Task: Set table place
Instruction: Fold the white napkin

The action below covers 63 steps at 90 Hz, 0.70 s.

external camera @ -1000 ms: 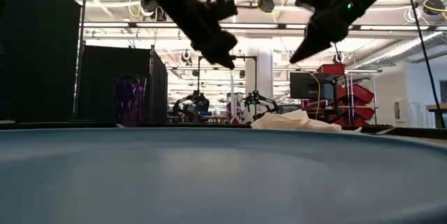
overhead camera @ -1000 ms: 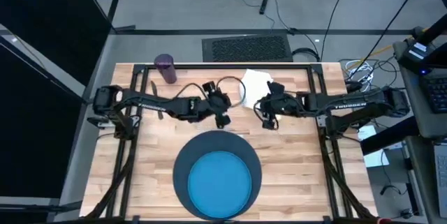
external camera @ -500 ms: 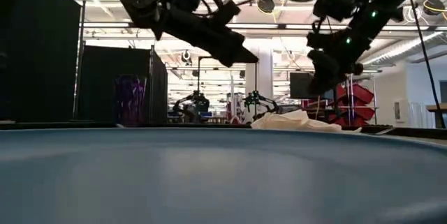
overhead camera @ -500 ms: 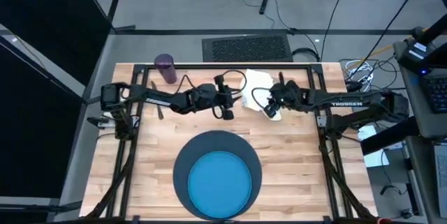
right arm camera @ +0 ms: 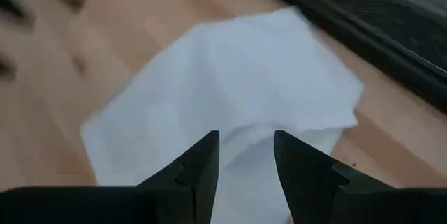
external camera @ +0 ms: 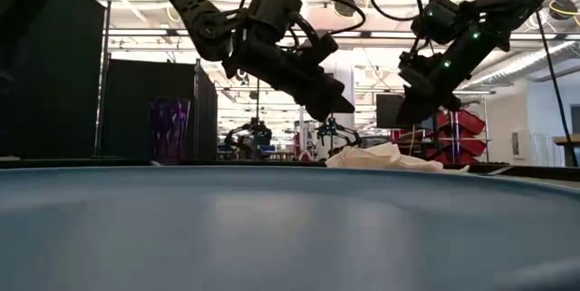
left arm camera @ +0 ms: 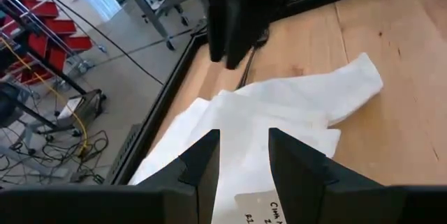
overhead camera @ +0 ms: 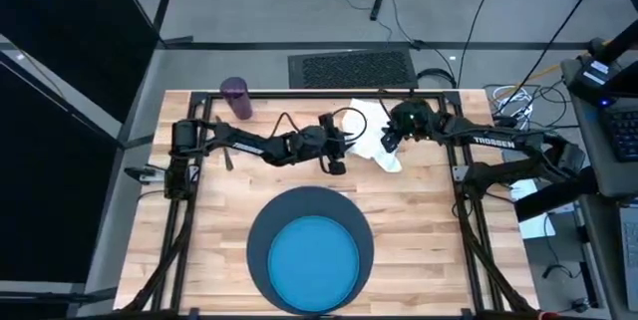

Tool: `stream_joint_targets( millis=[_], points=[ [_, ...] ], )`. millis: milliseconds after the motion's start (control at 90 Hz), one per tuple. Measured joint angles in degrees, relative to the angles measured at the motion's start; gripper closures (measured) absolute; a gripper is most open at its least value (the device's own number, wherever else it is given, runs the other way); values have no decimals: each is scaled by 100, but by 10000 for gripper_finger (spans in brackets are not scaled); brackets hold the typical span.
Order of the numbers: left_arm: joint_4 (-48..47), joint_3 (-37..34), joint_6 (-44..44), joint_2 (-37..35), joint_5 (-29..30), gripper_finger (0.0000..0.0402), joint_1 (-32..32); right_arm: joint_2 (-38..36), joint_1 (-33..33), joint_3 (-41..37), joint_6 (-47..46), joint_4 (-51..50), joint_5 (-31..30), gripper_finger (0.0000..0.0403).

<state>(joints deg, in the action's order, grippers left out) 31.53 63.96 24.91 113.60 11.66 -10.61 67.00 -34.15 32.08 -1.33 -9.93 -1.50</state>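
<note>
On the bench (overhead camera: 219,210), the dark mat (overhead camera: 261,245) with the blue plate (overhead camera: 314,260) is seen laid at the near edge, well apart from the white napkin (overhead camera: 371,121), which lies crumpled near the far edge. The purple cup (overhead camera: 235,98) is seen at the far left corner. Both tools are held above the napkin: the right tool (overhead camera: 387,141) over it, the left tool (overhead camera: 337,160) just beside it, each with fingers spread. The napkin, it is judged, is being gone for. A single raised fold should be pinched, not the whole heap, and the left tool kept clear of the right.
</note>
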Motion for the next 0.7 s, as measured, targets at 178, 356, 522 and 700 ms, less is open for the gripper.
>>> stream_joint_targets(
  millis=[178, 356, 522, 700],
  points=[
    [9, 0, 2, -11, 4, 294, 0, 0, 110, 0, 2109, -129, 13, 280],
    [-6, 0, 2, -11, 9, 294, 0, 0, 274, 0, 3909, -11, -362, 280],
    [-29, 0, 2, -11, 11, 294, 0, 2, 352, 0, 5356, 26, -617, 280],
    [-51, 0, 92, -11, 13, 294, 2, 239, 352, 0, 6272, -8, -617, 278]
  ],
)
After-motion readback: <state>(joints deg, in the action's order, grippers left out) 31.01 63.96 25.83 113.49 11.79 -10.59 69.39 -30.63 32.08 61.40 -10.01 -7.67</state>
